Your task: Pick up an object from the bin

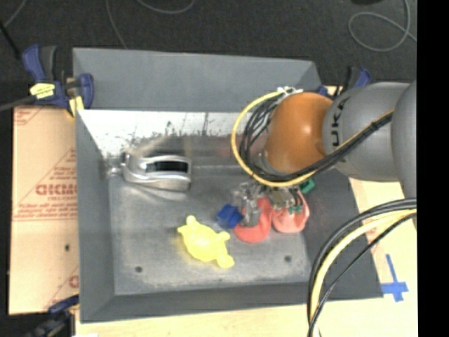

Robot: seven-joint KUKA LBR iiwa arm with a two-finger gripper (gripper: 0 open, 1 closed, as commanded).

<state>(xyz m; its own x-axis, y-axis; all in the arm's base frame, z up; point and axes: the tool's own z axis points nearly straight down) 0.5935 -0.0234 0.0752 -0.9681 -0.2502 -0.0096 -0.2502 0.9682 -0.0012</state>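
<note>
**A:** Camera view. Where is the gripper (pixel 269 203) hanging?

**B:** Low in the grey bin (pixel 98 209), at about 3 o'clock from the floor's middle. It is sitting right over a red lump (pixel 252 230), with a second red lump (pixel 293 220) just beside it at 3 o'clock.

**A:** Is the pincer open, closed or gripping?

**B:** I cannot tell. The orange cover (pixel 295 132) and cables are crowding it, so I am not calling a hold on anything.

**A:** What are the neighbours?

**B:** A small blue block (pixel 226 217) is touching the red lump at 10 o'clock. A yellow toy (pixel 203 243) is lying near it at 8 o'clock. A silver tool (pixel 158 172) is lying well apart at 10 o'clock, against the back wall.

**A:** How are you judging the red lump will handle?

**B:** It is looking light, smooth and rounded, possibly rubbery. I am expecting it to give a little and to squirt sideways under an off-centre pinch. I would take it across its widest middle, coming straight down. The closing line should run 12 to 6 o'clock, so that neither the blue block nor the second lump is getting caught.
</note>
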